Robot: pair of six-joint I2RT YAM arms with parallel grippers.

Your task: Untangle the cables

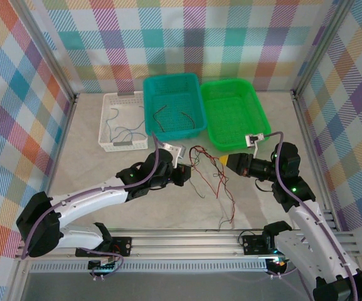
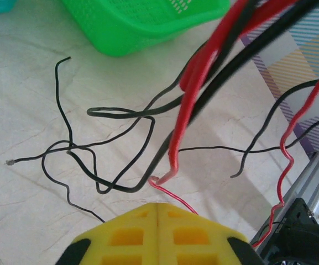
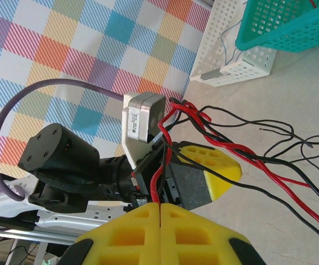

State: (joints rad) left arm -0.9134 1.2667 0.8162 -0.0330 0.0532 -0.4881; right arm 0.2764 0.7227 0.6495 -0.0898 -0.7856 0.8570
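A tangle of thin red and black cables [image 1: 207, 174] lies on the table between my two grippers, with loose ends trailing toward the front rail. My right gripper [image 3: 160, 205] is shut on a red cable [image 3: 157, 179], and a black one enters the seam beside it. From there the strands rise over the left gripper's yellow finger [image 3: 210, 164]. My left gripper [image 2: 158, 205] is shut, its pads meeting with nothing seen in the seam. A thin red wire [image 2: 173, 194] slips under its right finger. In the top view the left gripper [image 1: 184, 174] faces the right gripper [image 1: 223, 161] across the tangle.
Three baskets stand at the back: white [image 1: 105, 119] and teal [image 1: 196, 94], each with a few thin wires, and green [image 1: 259, 103]. A metal rail [image 1: 187, 239] runs along the front edge. Plaid walls close in both sides.
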